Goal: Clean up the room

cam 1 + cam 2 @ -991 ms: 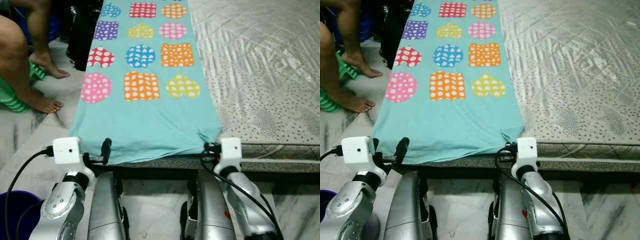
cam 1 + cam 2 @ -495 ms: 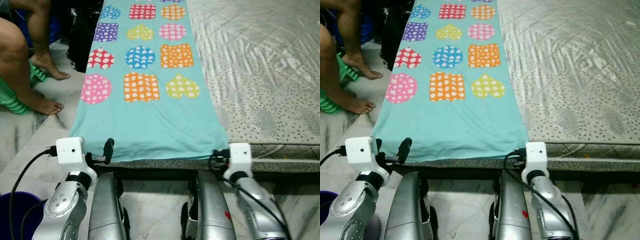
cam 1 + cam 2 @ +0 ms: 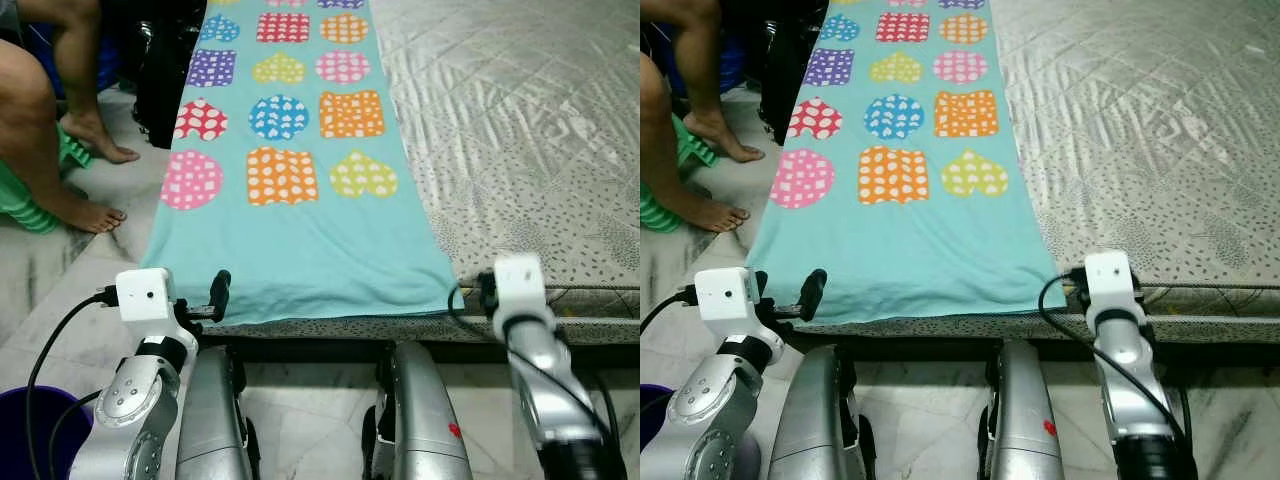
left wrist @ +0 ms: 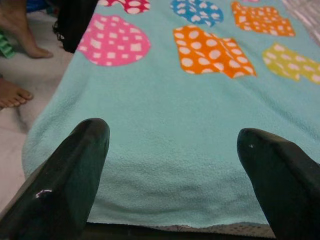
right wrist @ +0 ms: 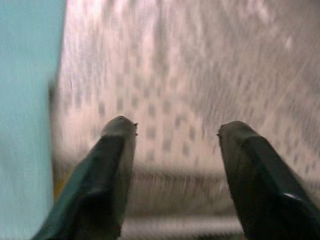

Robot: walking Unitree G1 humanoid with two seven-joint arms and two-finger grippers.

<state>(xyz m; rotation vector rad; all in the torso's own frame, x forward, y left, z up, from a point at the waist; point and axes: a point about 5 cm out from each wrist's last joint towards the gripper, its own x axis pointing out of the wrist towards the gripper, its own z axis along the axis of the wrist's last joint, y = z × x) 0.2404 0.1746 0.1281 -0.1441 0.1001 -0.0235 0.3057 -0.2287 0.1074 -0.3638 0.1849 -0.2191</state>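
Standing spread and empty, the left gripper hangs at the near hem of the turquoise blanket, one black finger poking up just off the left corner. The right gripper is likewise parted, holding nothing, and now looks at bare patterned mattress with the blanket's edge off to one side. A second ago that right wrist sat tight against the blanket's near right corner, where the cloth was puckered; since then the arm has swung outward to the right and the corner has dropped flat. I'd judge the blanket has just been let go, smoothed into a long strip along the left side of the mattress, its hem running to the mattress's front edge. A person's bare feet rest on the marble floor beside the bed, and a purple bucket sits by the robot's left arm. The spreading looks about finished; next comes whatever else lies around.
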